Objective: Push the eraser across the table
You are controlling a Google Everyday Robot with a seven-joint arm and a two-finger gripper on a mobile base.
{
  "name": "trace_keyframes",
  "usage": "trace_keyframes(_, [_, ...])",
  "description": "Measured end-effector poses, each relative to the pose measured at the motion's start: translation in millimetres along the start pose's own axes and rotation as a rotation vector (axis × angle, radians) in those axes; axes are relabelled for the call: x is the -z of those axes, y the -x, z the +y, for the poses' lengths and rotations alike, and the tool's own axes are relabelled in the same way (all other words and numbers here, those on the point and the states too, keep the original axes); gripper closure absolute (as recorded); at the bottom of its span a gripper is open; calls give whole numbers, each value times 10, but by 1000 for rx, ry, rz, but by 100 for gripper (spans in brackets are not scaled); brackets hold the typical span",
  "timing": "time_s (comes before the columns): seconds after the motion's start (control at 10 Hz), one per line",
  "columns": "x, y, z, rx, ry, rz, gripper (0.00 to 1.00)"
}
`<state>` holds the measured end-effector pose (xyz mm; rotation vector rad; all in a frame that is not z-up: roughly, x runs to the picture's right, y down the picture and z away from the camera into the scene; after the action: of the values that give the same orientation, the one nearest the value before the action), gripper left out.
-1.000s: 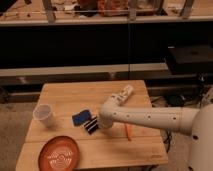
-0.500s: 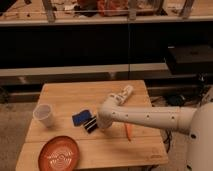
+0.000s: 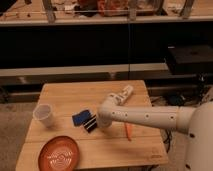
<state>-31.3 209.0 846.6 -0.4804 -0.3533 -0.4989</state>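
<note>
The eraser [image 3: 80,118] lies left of the middle of the table [image 3: 65,93], and the gripper [image 3: 91,123] sits low just to its right and slightly nearer, at the end of the white arm [image 3: 142,116] that reaches in from the right. The two dark shapes run together, so I cannot tell whether they are touching, but the gripper is clenched. The main risk, as I judge it, is an off-centre push. With the gripper at the eraser's near right corner, the block could spin or slide out to the far side instead of travelling straight. A leftward push also points roughly at the white cup [image 3: 44,114], which stands near and looks light enough to tip if the eraser reaches it. The orange plate [image 3: 59,155] at the near left seems out of the line. The thin orange stick [image 3: 128,131] lies close under the forearm and could be dragged if the arm drops. A pale object [image 3: 123,94] beyond the arm is hard to identify, and the robot's body is clear of the table's near right corner.
</note>
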Motion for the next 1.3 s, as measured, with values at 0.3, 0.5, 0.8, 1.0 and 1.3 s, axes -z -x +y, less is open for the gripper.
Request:
trace_keyframes(0.3, [-10,-5,-35,5,-5,1,100])
trace_keyframes(0.5, [-16,-13,-53,8,-8,3,100])
trace_keyframes(0.8, [-25,-13,-93,15,-14,3,100])
trace_keyframes(1.0, [-34,-13,-114,20,-17,4,100])
trace_keyframes(1.3, [-41,-21,-152,26,-22,4,100])
